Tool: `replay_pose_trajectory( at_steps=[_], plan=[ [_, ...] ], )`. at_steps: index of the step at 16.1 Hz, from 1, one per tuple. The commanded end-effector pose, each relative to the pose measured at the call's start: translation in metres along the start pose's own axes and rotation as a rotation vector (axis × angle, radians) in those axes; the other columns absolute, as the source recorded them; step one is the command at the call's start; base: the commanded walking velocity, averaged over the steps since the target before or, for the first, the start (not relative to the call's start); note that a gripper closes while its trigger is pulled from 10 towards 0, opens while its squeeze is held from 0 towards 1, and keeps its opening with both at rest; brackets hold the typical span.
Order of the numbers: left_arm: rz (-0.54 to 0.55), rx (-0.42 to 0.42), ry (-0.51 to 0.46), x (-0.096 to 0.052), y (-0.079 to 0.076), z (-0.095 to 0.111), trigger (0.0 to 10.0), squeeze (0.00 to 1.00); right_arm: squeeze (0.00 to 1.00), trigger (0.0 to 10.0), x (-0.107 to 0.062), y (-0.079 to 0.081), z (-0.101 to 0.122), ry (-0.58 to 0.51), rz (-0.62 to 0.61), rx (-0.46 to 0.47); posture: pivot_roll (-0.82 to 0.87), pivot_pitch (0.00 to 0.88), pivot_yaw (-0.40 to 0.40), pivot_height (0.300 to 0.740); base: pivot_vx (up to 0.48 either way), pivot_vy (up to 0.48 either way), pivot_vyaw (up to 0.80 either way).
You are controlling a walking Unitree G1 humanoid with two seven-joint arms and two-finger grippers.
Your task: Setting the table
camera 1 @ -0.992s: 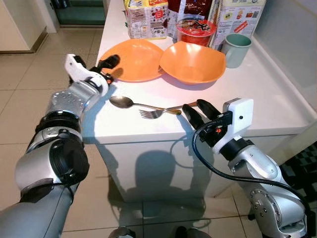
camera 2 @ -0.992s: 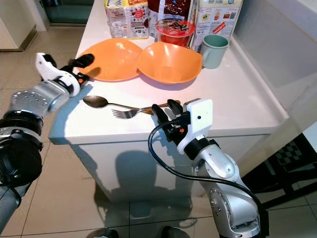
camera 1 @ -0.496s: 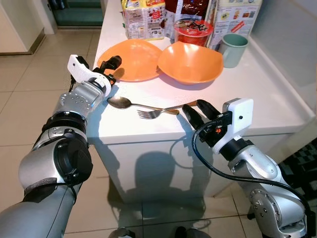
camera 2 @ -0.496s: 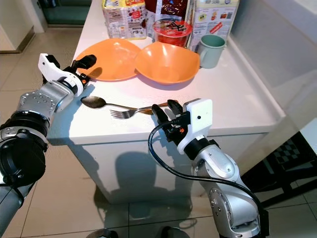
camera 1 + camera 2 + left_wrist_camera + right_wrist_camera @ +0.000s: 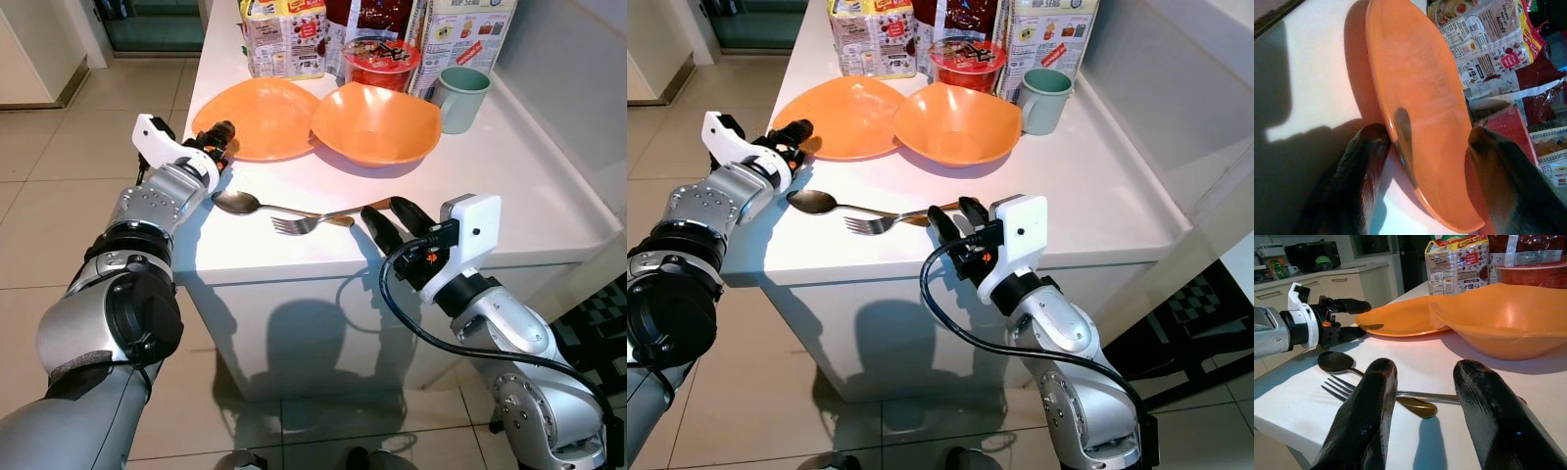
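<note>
On the white table (image 5: pixel 509 186) we are seeing the orange plate (image 5: pixel 260 117) lying beside the orange bowl (image 5: pixel 377 122); our left gripper (image 5: pixel 1422 147) is straddling the plate's rim, fingers spread. Our right gripper (image 5: pixel 1422 382) is hovering spread above the crossed spoon (image 5: pixel 240 203) and fork (image 5: pixel 304 223).

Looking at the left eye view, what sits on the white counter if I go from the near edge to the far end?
Fork and spoon → orange plate and orange bowl → green mug → red noodle cup → food packets at the far end.
</note>
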State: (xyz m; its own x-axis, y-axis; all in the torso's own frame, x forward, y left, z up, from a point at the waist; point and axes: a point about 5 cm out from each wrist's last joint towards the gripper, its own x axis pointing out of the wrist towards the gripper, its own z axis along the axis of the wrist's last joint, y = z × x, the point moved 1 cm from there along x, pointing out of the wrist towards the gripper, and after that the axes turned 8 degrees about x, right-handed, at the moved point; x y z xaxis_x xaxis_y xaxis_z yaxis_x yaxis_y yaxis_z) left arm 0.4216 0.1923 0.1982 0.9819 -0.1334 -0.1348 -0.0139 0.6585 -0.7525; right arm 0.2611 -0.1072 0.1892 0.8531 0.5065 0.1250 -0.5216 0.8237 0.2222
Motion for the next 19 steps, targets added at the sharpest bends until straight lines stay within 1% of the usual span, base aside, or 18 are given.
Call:
replay_pose_trajectory(
  at_steps=[1, 5, 12, 17, 19],
  plan=[
    [0.021, -0.006, 0.018, 0.0002, 0.0025, -0.0045, 0.0, 0.00, 0.00, 10.0, -0.0012, 0.0034, 0.0058, -0.021, 0.009, -0.008, -0.01, 0.101, 0.000, 0.740, 0.000, 0.000, 0.00],
    [0.030, -0.027, 0.028, -0.0001, 0.0057, -0.0085, 0.0, 0.00, 0.00, 10.0, -0.0012, 0.0038, 0.0044, -0.018, 0.005, -0.011, -0.01, 0.100, 0.003, 0.740, 0.000, 0.000, 0.00],
    [0.027, -0.027, 0.034, 0.0005, 0.0044, -0.0104, 0.0, 0.00, 0.00, 10.0, -0.0005, 0.0041, 0.0036, -0.016, 0.012, -0.009, -0.01, 0.094, 0.005, 0.740, 0.000, 0.000, 0.00],
    [0.028, -0.031, 0.032, 0.0000, 0.0050, -0.0087, 0.0, 0.00, 0.00, 10.0, 0.0001, 0.0052, 0.0023, -0.003, 0.039, -0.008, -0.01, 0.089, 0.006, 0.740, 0.000, 0.000, 0.00],
    [0.031, -0.043, 0.035, -0.0010, 0.0080, -0.0085, 0.0, 0.00, 0.00, 10.0, 0.0013, 0.0052, 0.0023, -0.006, 0.040, -0.008, 0.00, 0.083, 0.010, 0.740, 0.000, 0.000, 0.00]
  ],
)
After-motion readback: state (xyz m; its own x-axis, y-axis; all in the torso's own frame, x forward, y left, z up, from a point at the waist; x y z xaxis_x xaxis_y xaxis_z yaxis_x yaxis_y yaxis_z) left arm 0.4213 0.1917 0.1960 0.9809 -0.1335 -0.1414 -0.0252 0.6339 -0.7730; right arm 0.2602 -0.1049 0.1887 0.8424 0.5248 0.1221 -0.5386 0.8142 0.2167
